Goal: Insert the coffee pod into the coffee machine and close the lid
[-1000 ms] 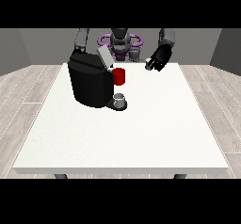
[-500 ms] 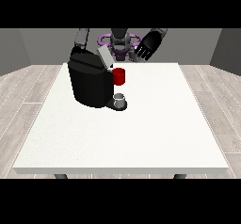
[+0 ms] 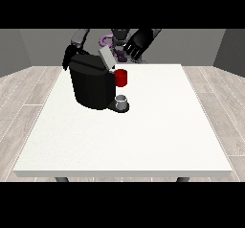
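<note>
Black coffee machine (image 3: 93, 85) on white table (image 3: 143, 131), lid (image 3: 107, 58) raised, red thing at the machine (image 3: 121, 77), grey thing (image 3: 122, 100) on its base, hand at the view's right (image 3: 137, 44) raised with fingers spread, holding the coffee pod, hand at the view's left (image 3: 68, 58) behind the machine, fingers indiscernible.

Large white square table (image 3: 143, 141) carries black rounded coffee machine (image 3: 93, 85), standing toward 10 o'clock from table centre. Small grey thing (image 3: 122, 101) at machine's base, its 4 o'clock side.
</note>
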`<act>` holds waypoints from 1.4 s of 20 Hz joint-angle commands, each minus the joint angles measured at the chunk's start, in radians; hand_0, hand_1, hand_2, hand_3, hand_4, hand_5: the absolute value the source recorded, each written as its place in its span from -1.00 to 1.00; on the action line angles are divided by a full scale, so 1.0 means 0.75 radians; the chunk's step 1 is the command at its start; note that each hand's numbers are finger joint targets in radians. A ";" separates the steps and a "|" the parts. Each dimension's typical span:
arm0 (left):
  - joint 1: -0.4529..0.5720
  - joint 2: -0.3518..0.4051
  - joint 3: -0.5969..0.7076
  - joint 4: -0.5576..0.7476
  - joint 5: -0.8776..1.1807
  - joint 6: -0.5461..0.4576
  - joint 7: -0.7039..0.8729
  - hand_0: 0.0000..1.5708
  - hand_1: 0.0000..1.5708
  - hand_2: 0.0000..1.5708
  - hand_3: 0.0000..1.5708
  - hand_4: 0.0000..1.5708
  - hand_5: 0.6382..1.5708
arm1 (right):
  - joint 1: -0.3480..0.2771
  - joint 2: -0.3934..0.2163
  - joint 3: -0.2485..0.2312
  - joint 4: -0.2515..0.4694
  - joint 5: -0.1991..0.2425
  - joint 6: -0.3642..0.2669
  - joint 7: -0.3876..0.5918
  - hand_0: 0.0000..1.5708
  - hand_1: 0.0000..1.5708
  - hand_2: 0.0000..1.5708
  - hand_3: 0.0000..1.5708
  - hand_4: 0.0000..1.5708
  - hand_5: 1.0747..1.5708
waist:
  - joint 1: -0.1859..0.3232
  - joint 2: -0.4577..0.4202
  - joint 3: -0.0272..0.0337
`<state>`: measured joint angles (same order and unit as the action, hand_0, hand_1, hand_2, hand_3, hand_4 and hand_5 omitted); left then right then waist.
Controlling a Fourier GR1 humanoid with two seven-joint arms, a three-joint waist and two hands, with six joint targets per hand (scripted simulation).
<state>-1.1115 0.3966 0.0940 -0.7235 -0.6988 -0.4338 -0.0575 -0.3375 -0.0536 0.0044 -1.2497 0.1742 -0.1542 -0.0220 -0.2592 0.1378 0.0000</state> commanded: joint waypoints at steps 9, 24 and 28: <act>-0.175 0.112 0.044 0.068 -0.031 0.015 -0.024 0.56 0.56 0.64 0.58 -0.38 1.00 | -0.148 -0.007 -0.030 -0.089 -0.014 -0.017 0.046 -1.00 -1.00 -1.00 -1.00 -1.00 1.00 | -0.088 0.207 0.0000; -0.148 0.018 0.022 0.096 -0.035 0.000 -0.035 0.51 0.51 0.57 0.52 -0.44 1.00 | -0.119 0.001 -0.063 -0.005 0.007 -0.074 0.009 -1.00 -1.00 -1.00 -1.00 -0.96 1.00 | -0.008 0.192 0.0002; -0.225 0.032 0.026 0.086 -0.055 0.033 -0.014 0.49 0.49 0.57 0.53 -0.46 1.00 | -0.192 -0.037 -0.110 0.022 -0.011 -0.069 -0.029 -1.00 -1.00 -1.00 -1.00 -0.78 1.00 | -0.028 0.271 0.0006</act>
<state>-1.2511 0.4223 0.1145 -0.6534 -0.7309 -0.4267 -0.0688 -0.4464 -0.0731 -0.0575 -1.2564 0.1665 -0.1923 -0.0173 -0.2858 0.2960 0.0003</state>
